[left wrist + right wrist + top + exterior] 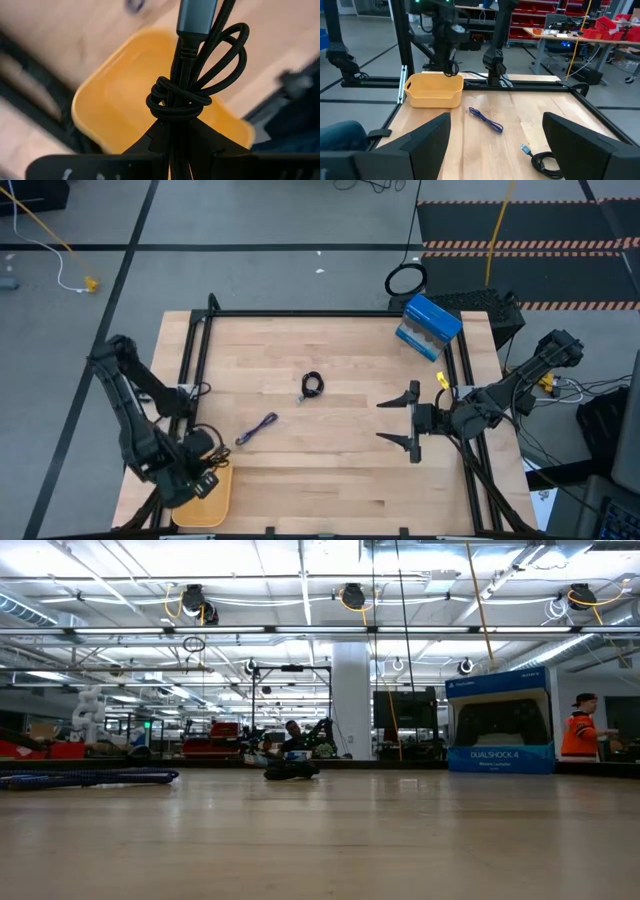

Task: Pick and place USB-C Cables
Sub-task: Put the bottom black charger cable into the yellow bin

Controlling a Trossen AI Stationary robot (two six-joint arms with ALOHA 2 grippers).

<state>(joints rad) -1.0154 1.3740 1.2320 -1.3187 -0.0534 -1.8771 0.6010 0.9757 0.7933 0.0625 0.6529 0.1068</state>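
Observation:
My left gripper (205, 470) is shut on a loose black cable bundle (200, 65) above a yellow bin (120, 100) at the table's near left corner. The right wrist view shows this bin (432, 90) with the bundle (451, 68) over it. A purple cable (257, 430) lies flat on the table to the right of the bin. A tight black coil (312, 386) lies near the table's middle. My right gripper (410, 423) is open and empty at the table's right, its fingers pointing toward the left. My left gripper pinches the black bundle between its two fingers just beside the wrapped knot at its middle (175, 107). The loops and the grey plug (197, 15) stick out past the fingertips. The bundle is lifted clear, over the bin's opening.
A blue game-controller box (428, 327) stands at the far right of the table. A large black ring-shaped cable loop (405, 280) lies beyond the far edge. A black frame rail (330, 313) runs round the table. Bare wood lies between the purple cable and my right gripper.

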